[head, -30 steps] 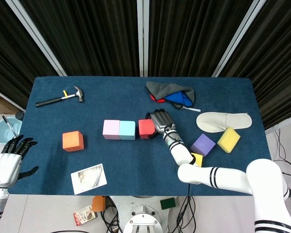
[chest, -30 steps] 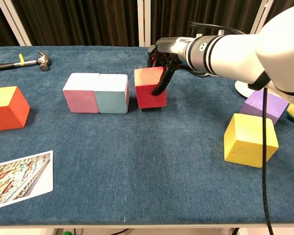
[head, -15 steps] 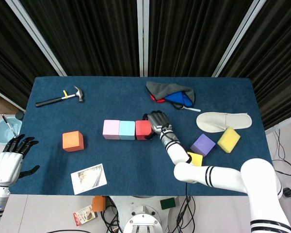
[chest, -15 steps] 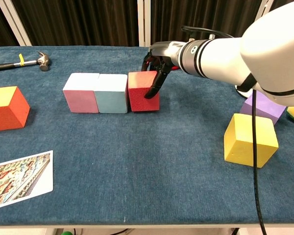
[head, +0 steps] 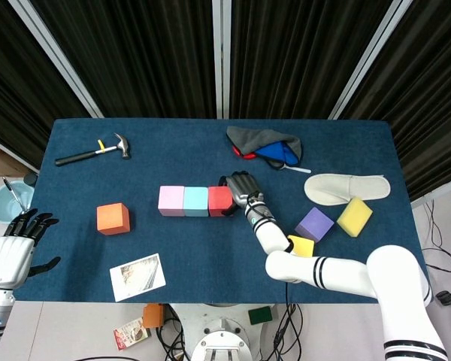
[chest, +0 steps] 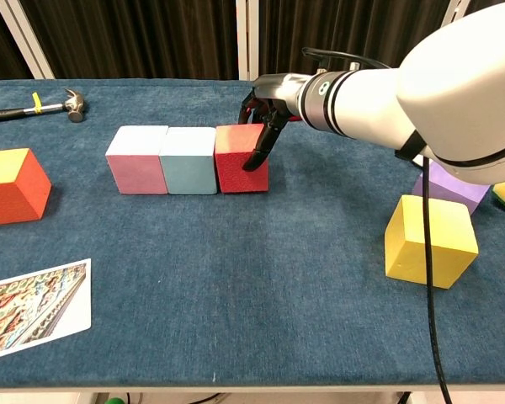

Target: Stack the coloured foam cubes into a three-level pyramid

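A pink cube (head: 171,201), a light blue cube (head: 196,201) and a red cube (head: 219,201) stand in a touching row at mid-table. My right hand (head: 240,188) holds the red cube (chest: 236,164) at its right end, thumb on the near face and fingers (chest: 249,106) behind it. An orange cube (head: 112,218) sits alone to the left. A purple cube (head: 314,223), a yellow cube and a yellow sponge (chest: 429,240) (head: 354,216) lie to the right. My left hand (head: 15,248) hangs off the table's left edge, fingers spread and holding nothing.
A hammer (head: 94,152) lies at the back left. A grey cloth pile (head: 264,144) and a white slipper (head: 346,186) sit at the back right. A picture card (head: 137,276) lies near the front edge.
My right hand slid the red cube leftward until it met the light blue cube, closing the gap. The pink and light blue cubes shifted slightly left. The left hand stayed put.
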Available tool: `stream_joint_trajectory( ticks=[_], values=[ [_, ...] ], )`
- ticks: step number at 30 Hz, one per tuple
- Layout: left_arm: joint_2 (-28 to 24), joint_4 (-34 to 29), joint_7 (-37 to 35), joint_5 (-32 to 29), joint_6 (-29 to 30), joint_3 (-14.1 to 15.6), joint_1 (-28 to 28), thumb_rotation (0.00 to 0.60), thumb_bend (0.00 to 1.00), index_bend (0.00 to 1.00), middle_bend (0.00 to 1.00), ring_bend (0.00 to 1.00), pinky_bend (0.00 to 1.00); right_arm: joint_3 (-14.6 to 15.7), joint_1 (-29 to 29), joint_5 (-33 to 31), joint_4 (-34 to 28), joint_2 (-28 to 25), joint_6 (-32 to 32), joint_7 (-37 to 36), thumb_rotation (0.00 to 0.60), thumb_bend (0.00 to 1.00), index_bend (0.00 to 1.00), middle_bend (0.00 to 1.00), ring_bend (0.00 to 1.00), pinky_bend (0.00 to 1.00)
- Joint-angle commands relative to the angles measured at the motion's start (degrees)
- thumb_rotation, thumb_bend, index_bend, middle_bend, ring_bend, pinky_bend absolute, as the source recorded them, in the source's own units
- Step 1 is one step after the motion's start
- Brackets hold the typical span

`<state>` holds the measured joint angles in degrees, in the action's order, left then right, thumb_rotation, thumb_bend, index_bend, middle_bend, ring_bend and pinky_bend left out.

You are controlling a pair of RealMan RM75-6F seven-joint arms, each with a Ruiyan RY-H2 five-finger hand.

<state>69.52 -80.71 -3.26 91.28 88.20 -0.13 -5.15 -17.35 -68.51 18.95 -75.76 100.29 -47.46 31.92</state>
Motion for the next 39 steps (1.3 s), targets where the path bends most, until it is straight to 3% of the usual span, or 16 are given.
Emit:
stream_joint_trajectory(
  ticks=[1, 18, 24, 39],
  values=[
    [0.1, 0.1, 0.0, 0.0, 0.0, 0.0, 0.0, 0.6, 0.03, 0.26, 0.2, 0.1, 0.16, 0.1, 0.0, 0.1, 0.2, 0.2, 0.1, -0.1, 0.6, 0.18, 0.46, 0.37, 0.17, 0.15],
    [0.3, 0.4, -0.3, -0.1, -0.1, 0.0, 0.0, 0.6, 0.03, 0.26, 0.2, 0.1, 0.16, 0.1, 0.0, 2.1, 2.1, 1.6, 0.4, -1.3, 0.6, 0.18, 0.44, 0.35, 0.17, 0.13],
    [0.3, 0.5, -0.3, -0.2, -0.2, 0.0, -0.1, 0.6, 0.03, 0.26, 0.2, 0.1, 0.16, 0.1, 0.1, 2.5, 2.7, 2.2, 0.3, -1.5, 0.6, 0.17, 0.39, 0.33, 0.17, 0.11],
    [0.8, 1.2, -0.6, -0.3, -0.3, 0.0, -0.1, 0.6, 0.03, 0.26, 0.2, 0.1, 0.16, 0.0, 0.6, 3.4, 2.7, 2.8, 0.2, -2.0, 0.6, 0.03, 0.25, 0.25, 0.15, 0.03]
  ],
)
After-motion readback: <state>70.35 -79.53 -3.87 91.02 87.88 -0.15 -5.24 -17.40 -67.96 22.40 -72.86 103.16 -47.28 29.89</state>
